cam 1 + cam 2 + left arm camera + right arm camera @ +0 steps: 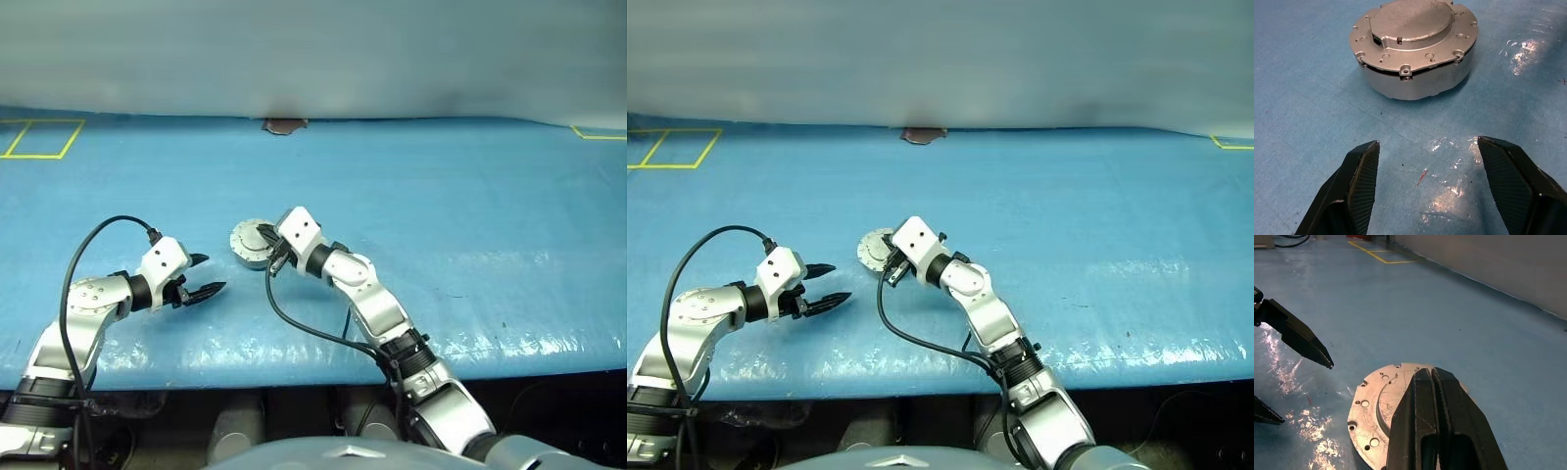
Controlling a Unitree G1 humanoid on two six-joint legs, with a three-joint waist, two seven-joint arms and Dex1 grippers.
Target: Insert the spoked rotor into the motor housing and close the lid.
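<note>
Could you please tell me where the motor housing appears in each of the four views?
Left eye: housing near centre, by the right gripper.
Right eye: housing left of centre.
Left wrist: housing beyond the open left gripper.
Right wrist: housing beneath the shut fingers.
Shared landmark: blue table.

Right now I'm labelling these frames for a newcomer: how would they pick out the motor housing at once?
On the blue table, look near the front edge, between the two arms. The motor housing is the short round silver cylinder there, its lid on top, under the shut right gripper and ahead of the open left gripper. It is the sole loose metal thing there.
</note>
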